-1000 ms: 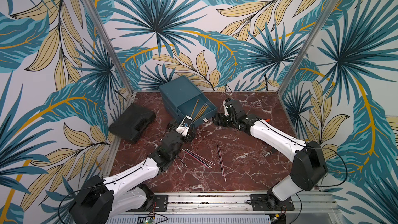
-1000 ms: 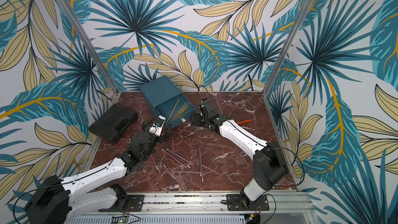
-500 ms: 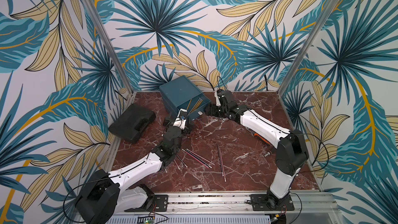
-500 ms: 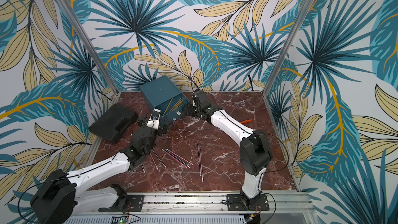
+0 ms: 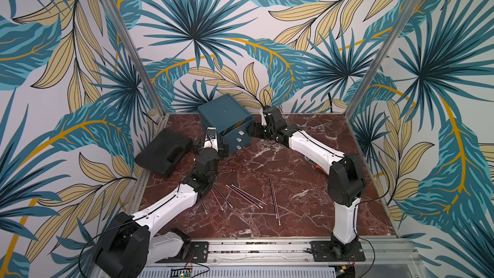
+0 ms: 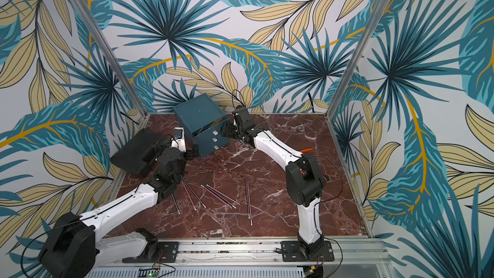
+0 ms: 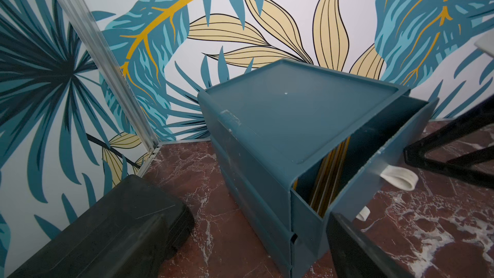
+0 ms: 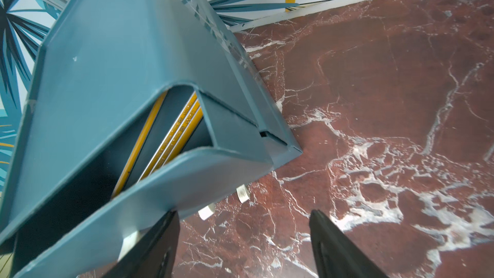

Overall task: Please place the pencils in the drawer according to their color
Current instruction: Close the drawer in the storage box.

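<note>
The teal drawer chest [image 5: 224, 119] [image 6: 199, 121] stands at the back of the table, turned at an angle. Its top drawer is out by a narrow gap, and yellow pencils [image 8: 171, 135] [image 7: 331, 172] lie inside. My right gripper [image 8: 244, 217] [image 5: 251, 131] is open, one finger [image 8: 157, 239] resting against that drawer's front by a white pull tab. At the chest's front left corner my left gripper [image 5: 212, 145] is open too; one finger [image 7: 355, 250] shows before the drawer front. Several red and black pencils [image 5: 244, 196] [image 6: 219, 196] lie loose on the marble.
A flat black case [image 5: 164, 153] [image 6: 136, 153] [image 7: 107, 231] lies against the left wall beside my left wrist. Orange-handled pliers [image 6: 307, 150] sit by the right arm. Two more pencils [image 5: 274, 200] lie apart at mid-table. Walls close in behind the chest.
The top drawer, wide open a second ago, has been pushed almost shut by my right gripper. My left gripper has moved up to the chest's left front corner.
</note>
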`<state>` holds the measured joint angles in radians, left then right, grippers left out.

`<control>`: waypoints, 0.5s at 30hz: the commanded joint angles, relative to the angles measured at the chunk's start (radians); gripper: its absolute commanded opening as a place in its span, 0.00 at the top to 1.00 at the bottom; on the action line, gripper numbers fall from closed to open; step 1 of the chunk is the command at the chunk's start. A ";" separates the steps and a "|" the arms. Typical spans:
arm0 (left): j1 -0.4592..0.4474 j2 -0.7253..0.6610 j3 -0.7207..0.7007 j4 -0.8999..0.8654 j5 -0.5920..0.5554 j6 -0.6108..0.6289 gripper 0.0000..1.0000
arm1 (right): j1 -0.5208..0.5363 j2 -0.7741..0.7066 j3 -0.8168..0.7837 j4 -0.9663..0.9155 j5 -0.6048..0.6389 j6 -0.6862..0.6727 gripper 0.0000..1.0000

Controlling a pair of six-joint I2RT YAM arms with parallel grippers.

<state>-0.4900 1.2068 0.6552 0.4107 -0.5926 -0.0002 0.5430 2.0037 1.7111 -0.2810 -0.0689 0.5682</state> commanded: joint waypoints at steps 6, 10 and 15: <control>0.035 0.045 0.046 -0.013 -0.018 -0.073 0.07 | -0.002 0.041 0.027 0.100 -0.004 0.053 0.19; 0.059 0.063 0.050 -0.005 -0.016 -0.102 0.08 | -0.002 0.056 0.025 0.125 -0.023 0.080 0.20; 0.080 0.078 0.047 0.018 -0.012 -0.139 0.09 | -0.002 0.059 0.016 0.150 -0.034 0.105 0.20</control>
<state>-0.4210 1.2797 0.6724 0.4053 -0.5987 -0.1009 0.5430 2.0377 1.7222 -0.1837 -0.0887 0.6445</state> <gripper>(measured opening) 0.914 0.805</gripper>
